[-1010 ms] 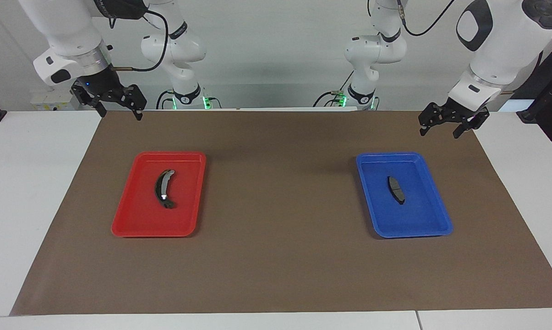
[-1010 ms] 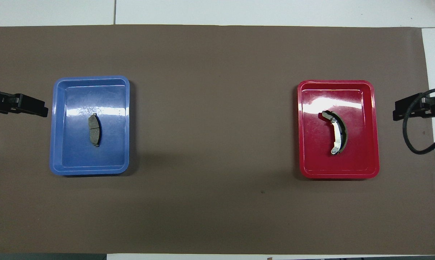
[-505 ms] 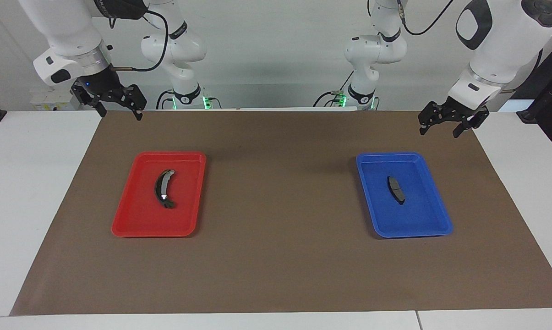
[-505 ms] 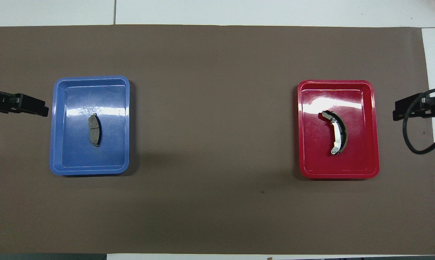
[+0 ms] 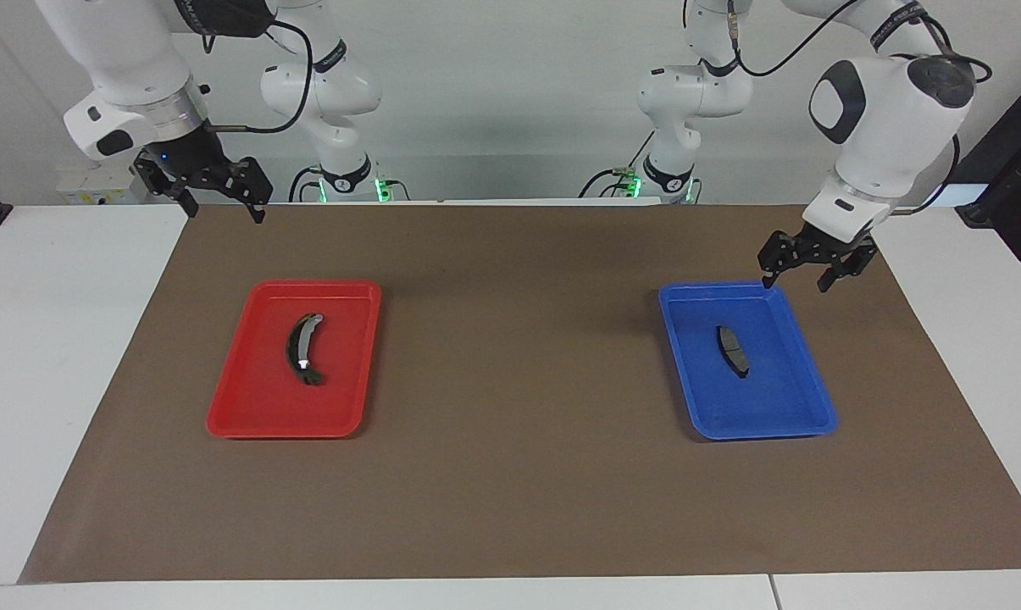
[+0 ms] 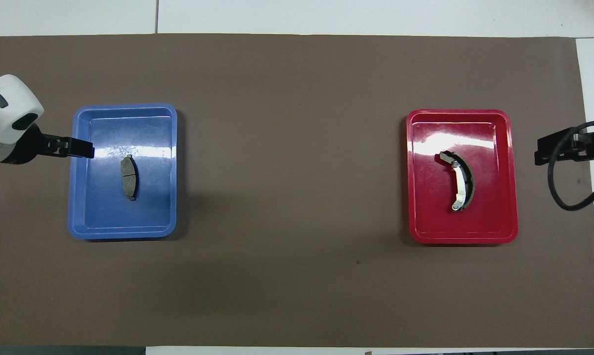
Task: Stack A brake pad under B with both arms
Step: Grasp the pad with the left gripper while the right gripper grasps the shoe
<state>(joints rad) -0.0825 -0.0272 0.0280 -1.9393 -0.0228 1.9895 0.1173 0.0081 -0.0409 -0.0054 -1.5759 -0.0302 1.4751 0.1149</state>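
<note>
Hanging nearest the robots, two items

Item 1: right gripper [image 5: 222, 212], black, two-fingered, on a white arm with a black cable. It is up in the air over the edge of the brown mat [image 5: 518, 381] at the right arm's end of the table. Fingers spread apart, nothing between them. This arm waits, its gripper [image 6: 541, 158] well apart from the red tray.

Item 2: left gripper [image 5: 794, 284], same make, raised over the rim of the blue tray at the left arm's end. Fingers apart and pointing down, holding nothing. From overhead its tip [image 6: 87, 149] overlaps that rim and stops short of the pad.

Item 3: blue tray [image 5: 764, 432] [image 6: 122, 232], rectangular, flat on the mat toward the left arm's end. Contents: A brake pad [image 5: 732, 351], short, dark grey, flat, with a faint groove across its middle. It [image 6: 128, 177] lies about mid-tray, long axis running away from the robots, touched by no gripper.

Item 4: red tray [image 5: 290, 430], same shape, flat on the mat toward the right arm's end, level with the blue one and well apart from it [image 6: 462, 239]. Contents: B [image 5: 302, 348], long and crescent-curved, dark with a light grey stripe and a shiny spot. It lies about mid-tray, bowed toward the right arm's end [image 6: 460, 180].

Item 5: brown mat, running on farther from the robots than both trays to the white table [image 5: 69, 339]
</note>
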